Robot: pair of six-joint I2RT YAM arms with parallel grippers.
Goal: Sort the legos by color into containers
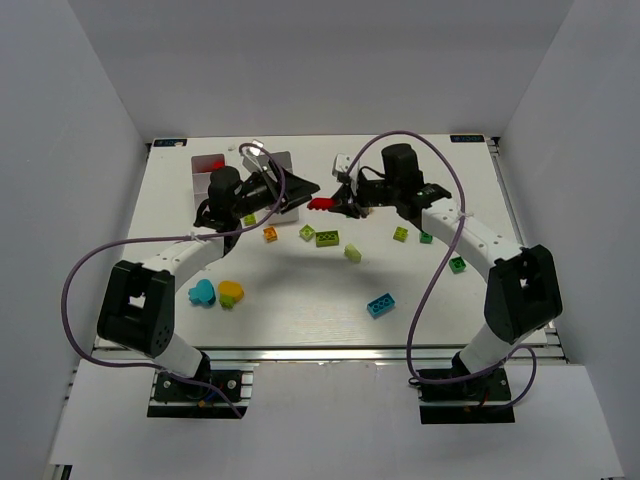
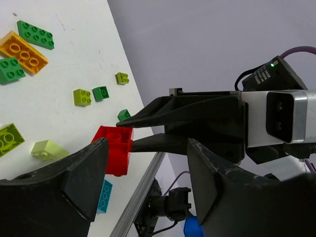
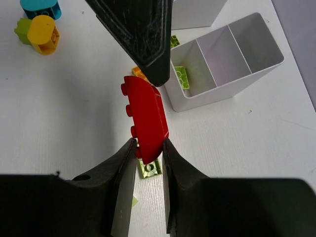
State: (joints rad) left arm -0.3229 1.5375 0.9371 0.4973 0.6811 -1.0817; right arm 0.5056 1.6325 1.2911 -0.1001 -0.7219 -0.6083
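My right gripper (image 1: 338,203) (image 3: 148,148) is shut on a red lego (image 1: 321,203) (image 3: 145,114) and holds it in the air above the table's middle. My left gripper (image 1: 303,190) (image 2: 148,182) is open; the red lego (image 2: 114,148) sits just ahead of its fingertips, in line with the gap between them and nearer one finger. A white container (image 3: 229,89) holds a lime lego (image 3: 181,76) in its near compartment. Another container (image 1: 200,180) at the back left has red in it.
Loose legos lie below the grippers: orange (image 1: 270,235), lime (image 1: 327,237), pale green (image 1: 353,253), green (image 1: 458,264), cyan (image 1: 380,305). A cyan piece (image 1: 202,293) and a yellow piece (image 1: 232,291) lie at the front left. Purple cables loop beside both arms.
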